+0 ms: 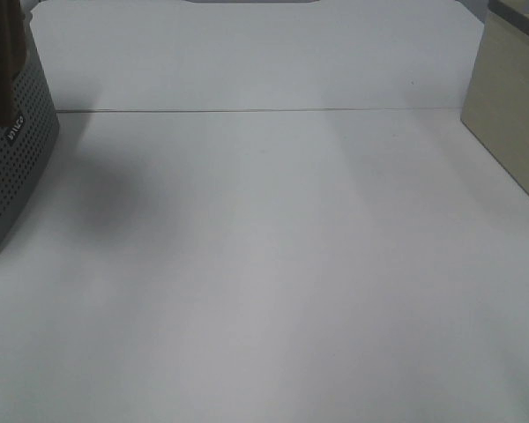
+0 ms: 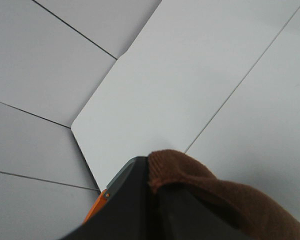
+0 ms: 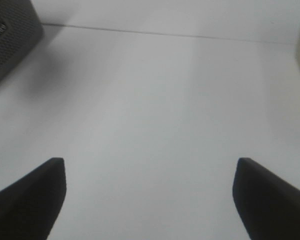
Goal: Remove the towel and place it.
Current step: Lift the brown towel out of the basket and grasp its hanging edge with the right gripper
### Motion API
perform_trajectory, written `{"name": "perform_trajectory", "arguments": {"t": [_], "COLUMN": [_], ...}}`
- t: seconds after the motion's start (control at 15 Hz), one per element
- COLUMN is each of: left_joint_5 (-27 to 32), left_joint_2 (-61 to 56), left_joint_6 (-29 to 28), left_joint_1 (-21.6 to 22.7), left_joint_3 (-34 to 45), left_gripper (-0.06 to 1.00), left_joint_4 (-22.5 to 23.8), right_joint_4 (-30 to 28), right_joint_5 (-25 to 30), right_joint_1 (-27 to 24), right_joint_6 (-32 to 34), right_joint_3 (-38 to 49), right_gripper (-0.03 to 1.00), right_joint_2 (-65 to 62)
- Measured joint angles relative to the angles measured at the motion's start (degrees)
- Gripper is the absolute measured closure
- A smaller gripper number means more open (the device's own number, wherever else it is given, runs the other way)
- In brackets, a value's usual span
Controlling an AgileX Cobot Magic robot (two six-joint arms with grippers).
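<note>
- My left gripper [image 2: 157, 192] is clamped shut on a fold of the dark reddish-brown terry-cloth towel [image 2: 215, 192], and the cloth bulges out from between the jaws.
- In the high view the towel hangs as a dark strip at the far left edge. Its long axis runs downward across the upper corner of the grey perforated plastic basket [image 1: 13, 167]. I cannot tell whether its lower end is clear of the basket or inside it, since the basket's inside is out of view.
- To the right of the basket lies the flat white tabletop [image 1: 273, 282], with a thin seam line across its far part. I judge this the place to lay the towel, so the coming move runs rightward from the basket, with the hanging length trailing below my left gripper.
- My right gripper [image 3: 150, 200] stands wide open and holds nothing. It is over the tabletop and well apart from the towel, so the left arm is plainly the nearer.
- At the far right stands a tall beige rectangular box [image 1: 511, 115]; I cannot see what it holds.
</note>
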Motion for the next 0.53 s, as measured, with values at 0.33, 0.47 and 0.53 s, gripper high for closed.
{"name": "perform_trajectory", "arguments": {"t": [0.33,0.47,0.53], "left_joint_5": [0.2,0.4,0.4], "left_joint_2": [2.2,4.4,4.9], "left_joint_6": [-1.7,-1.8,-2.0], "left_joint_1": [-7.1,-8.5,-8.9], "left_joint_3": [-0.2,-0.2,-0.2], "left_gripper": [0.94,0.94,0.94], "left_joint_4": [-0.1,-0.4,-0.5], "right_joint_4": [28.5,39.2,41.1], "right_joint_5": [-4.0,-4.0,-3.8], "right_joint_1": [0.0,0.0,0.0], "right_joint_6": [-29.9,-47.0,-49.8], "right_joint_3": [-0.1,-0.1,-0.1], "right_gripper": [0.1,0.1,0.1], "right_joint_2": [19.1,26.5,28.1]}}
